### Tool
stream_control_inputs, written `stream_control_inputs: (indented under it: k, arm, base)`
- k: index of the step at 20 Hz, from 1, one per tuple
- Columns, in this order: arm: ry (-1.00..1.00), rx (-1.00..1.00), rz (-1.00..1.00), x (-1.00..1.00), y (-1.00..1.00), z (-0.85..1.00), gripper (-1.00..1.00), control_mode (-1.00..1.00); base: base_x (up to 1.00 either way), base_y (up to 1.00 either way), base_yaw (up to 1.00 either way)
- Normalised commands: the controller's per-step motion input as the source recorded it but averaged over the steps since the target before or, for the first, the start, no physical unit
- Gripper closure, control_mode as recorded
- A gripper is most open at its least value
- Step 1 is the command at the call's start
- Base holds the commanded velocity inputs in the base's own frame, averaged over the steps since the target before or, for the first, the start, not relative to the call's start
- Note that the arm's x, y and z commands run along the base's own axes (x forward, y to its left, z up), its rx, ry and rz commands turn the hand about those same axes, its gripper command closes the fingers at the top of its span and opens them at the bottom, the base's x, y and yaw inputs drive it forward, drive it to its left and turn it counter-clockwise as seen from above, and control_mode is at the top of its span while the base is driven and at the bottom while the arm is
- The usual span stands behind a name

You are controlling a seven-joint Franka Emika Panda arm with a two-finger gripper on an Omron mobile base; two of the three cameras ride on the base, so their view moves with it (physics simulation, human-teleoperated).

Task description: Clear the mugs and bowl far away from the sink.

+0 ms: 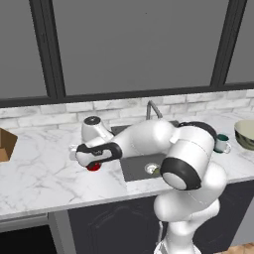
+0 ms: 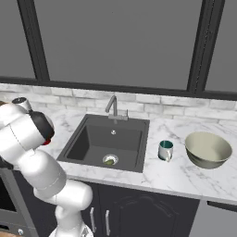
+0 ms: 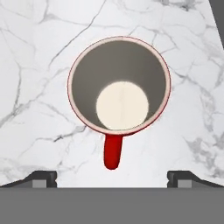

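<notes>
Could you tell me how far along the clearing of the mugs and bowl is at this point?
Nothing looks cleared yet. The open gripper hangs above the red mug, left of the sink, jaws wide and not closed on it. The white mug and the bowl stand on the counter right of the sink.

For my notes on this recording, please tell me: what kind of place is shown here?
It looks like a simulated home kitchen: a dark sink with a steel faucet set in a marble counter, with a bowl nearby.

Glossy white rounded arm (image 1: 149,139), dark joints.
</notes>
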Motion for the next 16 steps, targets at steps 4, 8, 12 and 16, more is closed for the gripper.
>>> stream_control_inputs:
  k: [4,8,12,16]
  arm:
    - [0.00,0.00,-0.02,0.16,0.08,-0.15,-1.00,-1.00]
    - [0.03,0.00,-0.03,0.02,0.09,-0.21,-1.00,-1.00]
    - [0.02,0.00,-0.02,0.00,0.00,-0.23,1.00,-1.00]
    - [0.01,0.00,0.00,0.03,-0.02,-0.22,1.00,-1.00]
  base:
    - [0.00,0.00,0.00]
    - [0.00,0.00,0.00]
    - [0.00,0.00,0.00]
    - [0.00,0.00,0.00]
